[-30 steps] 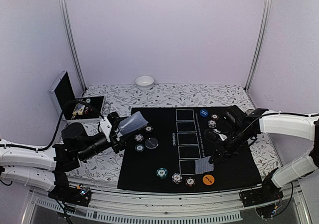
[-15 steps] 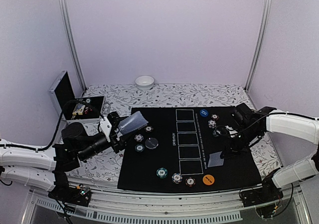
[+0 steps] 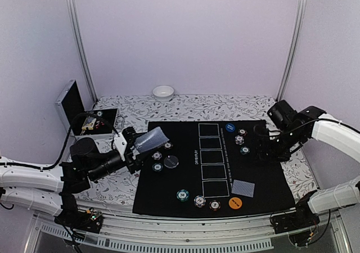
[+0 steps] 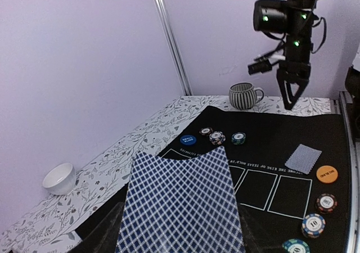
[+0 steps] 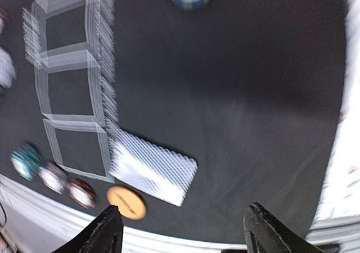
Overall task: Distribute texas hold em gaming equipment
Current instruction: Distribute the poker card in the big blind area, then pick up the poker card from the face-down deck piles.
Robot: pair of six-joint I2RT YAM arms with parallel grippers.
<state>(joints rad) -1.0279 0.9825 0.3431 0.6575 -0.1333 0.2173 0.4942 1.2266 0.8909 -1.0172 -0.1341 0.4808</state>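
Lilac walls, floral cloth, black mat [image 3: 264, 174] in the middle. Left gripper [image 3: 140, 144] sits at the mat's left edge, clamped on a small fan of cards [image 3: 151, 139], backs up, held off the mat. Right gripper [image 3: 266, 152] hangs over the mat's right part, jaws spread wide, nothing between them. Single card [image 3: 243, 188] lies flat and face down on the mat's near-right part, just beside the orange disc [image 3: 235, 203], well apart from the right gripper. Near chips [image 3: 199, 200], three in a row, sit along the mat's near edge; blue disc [image 3: 229, 127] at its far edge with far chips [image 3: 242, 140] close by; dark disc [image 3: 171, 162] and left chips [image 3: 157, 156] on its left part. Bowl [image 3: 163, 92] is beyond the mat's far edge; open case [image 3: 90, 121] off its far-left corner.
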